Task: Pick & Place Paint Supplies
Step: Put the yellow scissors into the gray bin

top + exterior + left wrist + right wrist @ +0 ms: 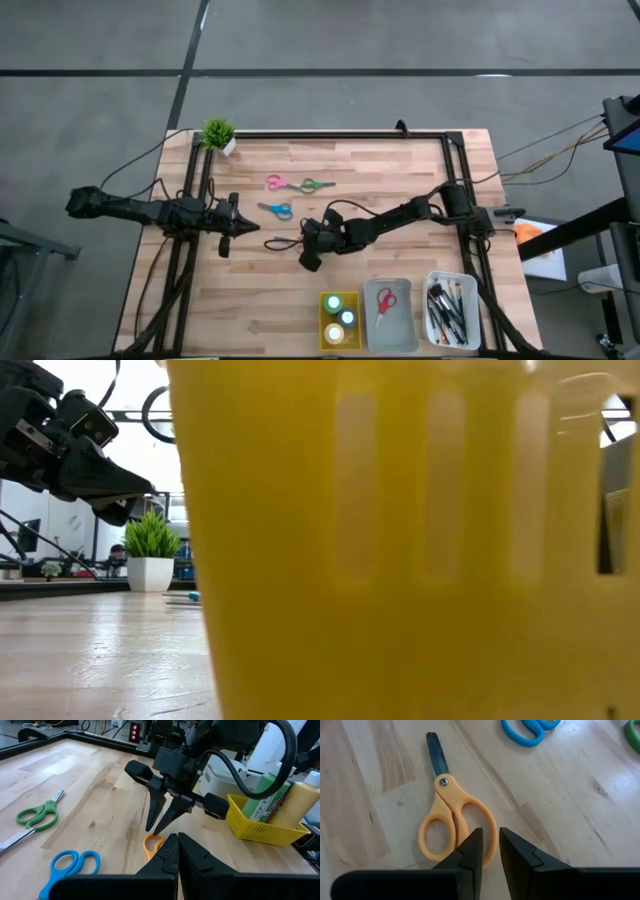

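Right pincer tilts down, narrowly spread over orange scissors; left pincer pressed together.

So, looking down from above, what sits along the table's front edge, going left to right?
Yellow tray with paint bottles → grey tray holding red scissors → white tray full of brushes.

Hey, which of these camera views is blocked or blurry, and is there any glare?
Low view: the yellow tray fills most of the frame, soft and out of focus; bright backlight behind the potted plant. Right wrist view: orange scissors sharp, no glare. High view: even light on the table.
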You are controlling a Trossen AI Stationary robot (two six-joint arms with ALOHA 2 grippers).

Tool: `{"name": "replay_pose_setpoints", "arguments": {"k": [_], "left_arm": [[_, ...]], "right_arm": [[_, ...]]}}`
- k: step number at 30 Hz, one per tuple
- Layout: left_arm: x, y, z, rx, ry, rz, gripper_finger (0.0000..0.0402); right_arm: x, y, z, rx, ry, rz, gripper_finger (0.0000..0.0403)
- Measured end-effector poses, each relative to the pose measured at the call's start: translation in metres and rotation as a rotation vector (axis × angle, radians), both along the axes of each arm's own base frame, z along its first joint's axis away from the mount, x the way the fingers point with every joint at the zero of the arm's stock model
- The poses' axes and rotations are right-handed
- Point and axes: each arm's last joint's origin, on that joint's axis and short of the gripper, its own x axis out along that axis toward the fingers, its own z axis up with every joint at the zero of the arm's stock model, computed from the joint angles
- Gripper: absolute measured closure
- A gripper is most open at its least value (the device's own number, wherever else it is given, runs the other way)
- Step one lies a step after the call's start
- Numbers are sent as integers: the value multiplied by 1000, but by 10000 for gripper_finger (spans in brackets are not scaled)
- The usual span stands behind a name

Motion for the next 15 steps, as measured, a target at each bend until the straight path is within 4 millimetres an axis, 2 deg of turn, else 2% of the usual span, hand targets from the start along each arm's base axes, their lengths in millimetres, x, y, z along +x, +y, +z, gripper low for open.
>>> {"name": "replay_pose_setpoints", "arguments": {"k": [15], "left_arm": [[0, 0, 0, 0, 0, 0, 402]], "right_arm": [[1, -6, -16, 16, 39, 1, 343]]}}
